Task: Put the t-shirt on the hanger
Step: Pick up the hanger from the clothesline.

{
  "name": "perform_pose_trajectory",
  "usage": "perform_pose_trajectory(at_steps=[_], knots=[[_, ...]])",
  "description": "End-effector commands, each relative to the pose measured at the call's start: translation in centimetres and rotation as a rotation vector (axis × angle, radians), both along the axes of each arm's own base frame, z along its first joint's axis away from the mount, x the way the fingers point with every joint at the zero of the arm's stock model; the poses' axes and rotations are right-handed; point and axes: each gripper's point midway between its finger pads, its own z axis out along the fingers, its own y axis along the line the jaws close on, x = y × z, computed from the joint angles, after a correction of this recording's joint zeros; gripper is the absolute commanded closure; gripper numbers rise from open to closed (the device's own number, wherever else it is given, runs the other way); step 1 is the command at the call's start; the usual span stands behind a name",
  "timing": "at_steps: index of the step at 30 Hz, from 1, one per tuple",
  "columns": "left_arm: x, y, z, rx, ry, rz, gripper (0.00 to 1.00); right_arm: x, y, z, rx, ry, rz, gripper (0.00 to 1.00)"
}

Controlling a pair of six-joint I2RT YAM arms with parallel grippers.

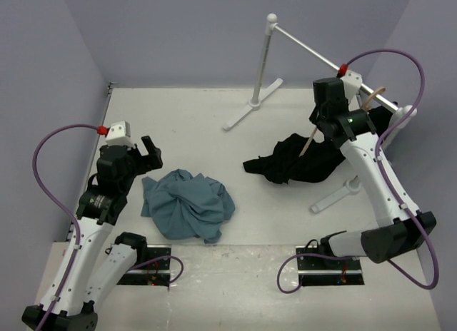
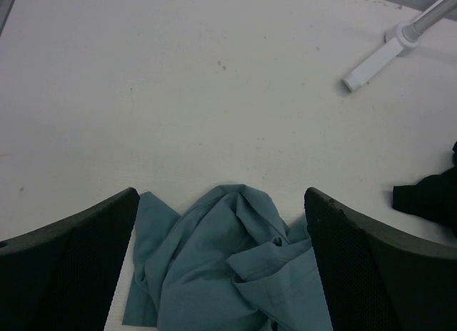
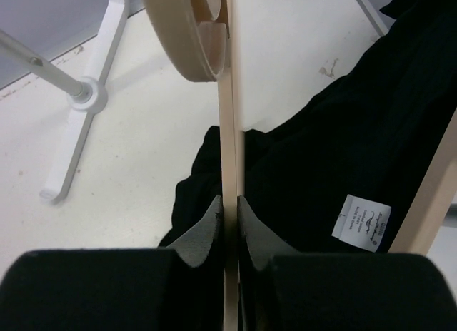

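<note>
My right gripper [image 1: 326,128] [image 3: 228,204] is shut on a thin straight bar of the pale wooden hanger [image 1: 308,141] [image 3: 228,124]. The hanger's curved hook [image 3: 178,38] shows above the fingers, and another of its bars [image 3: 428,195] runs at the right. A black t-shirt [image 1: 300,161] [image 3: 343,138] with a white label [image 3: 363,218] lies bunched under and around the hanger. My left gripper [image 1: 151,154] [image 2: 221,195] is open and empty, high up near the far left edge of a crumpled teal t-shirt [image 1: 187,204] [image 2: 228,267] on the table.
A white clothes rack stands at the back right: post [image 1: 268,56], slanted rail [image 1: 314,51], feet [image 1: 250,106] [image 1: 341,195] [image 2: 378,60] [image 3: 78,103]. A beige hook [image 1: 373,95] sits on the rail by the right arm. Grey walls enclose the table.
</note>
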Motion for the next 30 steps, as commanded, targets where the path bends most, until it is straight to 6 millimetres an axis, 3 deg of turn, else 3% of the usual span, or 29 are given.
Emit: perform_pose_trajectory(at_steps=[1, 3, 12, 15, 18, 20, 24, 26, 30], knots=[[0.3, -0.3, 0.6, -0.003, -0.036, -0.020, 0.00, 0.5, 0.2, 3.0, 0.022, -0.115, -0.054, 0.96], [0.3, -0.3, 0.6, -0.003, -0.036, -0.019, 0.00, 0.5, 0.6, 3.9, 0.024, -0.135, -0.054, 1.00], [0.5, -0.9, 0.1, -0.012, -0.014, -0.043, 0.00, -0.5, 2.0, 8.5, 0.044, -0.211, -0.014, 1.00], [0.7, -1.3, -0.5, -0.023, 0.020, -0.056, 0.00, -1.2, 3.5, 9.1, 0.085, -0.225, 0.059, 1.00], [0.9, -1.4, -1.4, -0.042, 0.069, -0.033, 0.00, -1.8, 6.2, 7.9, 0.175, -0.214, 0.202, 1.00], [1.1, -1.6, -2.9, -0.060, 0.139, -0.019, 0.00, -2.9, 9.5, 6.0, 0.272, -0.189, 0.353, 1.00], [1.4, -3.0, -5.5, -0.102, 0.235, -0.043, 0.00, -5.1, 13.7, 3.0, 0.367, -0.131, 0.532, 1.00], [1.3, -5.0, -7.3, -0.126, 0.285, -0.100, 0.00, -6.3, 16.1, 1.6, 0.389, -0.101, 0.620, 1.00], [0.2, -8.5, -10.5, -0.152, 0.360, -0.174, 0.07, -8.0, 19.0, 1.5, 0.374, -0.096, 0.752, 1.00]])
